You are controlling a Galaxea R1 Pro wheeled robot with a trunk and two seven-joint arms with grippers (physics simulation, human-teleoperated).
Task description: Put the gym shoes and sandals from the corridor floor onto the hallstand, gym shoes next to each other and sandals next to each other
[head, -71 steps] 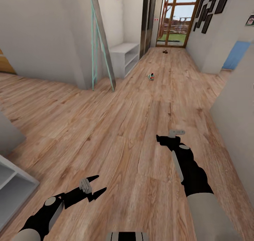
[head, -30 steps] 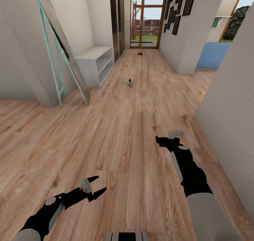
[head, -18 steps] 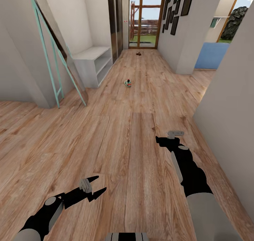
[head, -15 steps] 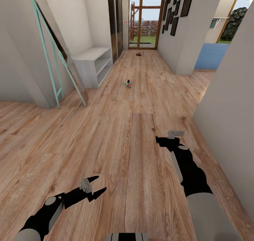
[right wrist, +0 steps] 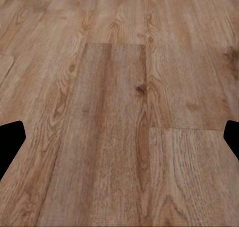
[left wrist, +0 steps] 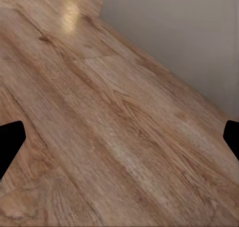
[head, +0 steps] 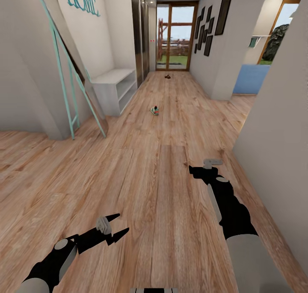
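A white gym shoe (head: 155, 110) with green and red accents lies on the corridor floor (head: 171, 126), well ahead of me. Farther down, near the glass door, is a small dark brown sandal (head: 167, 76); it is too small to tell whether one or two lie there. The hallstand is against the left wall. My left gripper (head: 122, 223) hangs open low over the planks, nothing between its fingers (left wrist: 11, 142). My right gripper (head: 201, 169) is also open and empty, its fingertips (right wrist: 12, 140) wide apart above bare wood.
The plain low white two-shelf hallstand (head: 112, 87) stands against the left wall. A teal-framed leaning mirror (head: 70, 79) is beside it, on the near side. A grey wall corner (head: 273, 147) is close on my right. The glass door (head: 172, 40) closes the corridor's far end.
The whole picture swung round and tilted up as the camera moved, now looking straight down the corridor. Both arms hold the same pose, grippers open.
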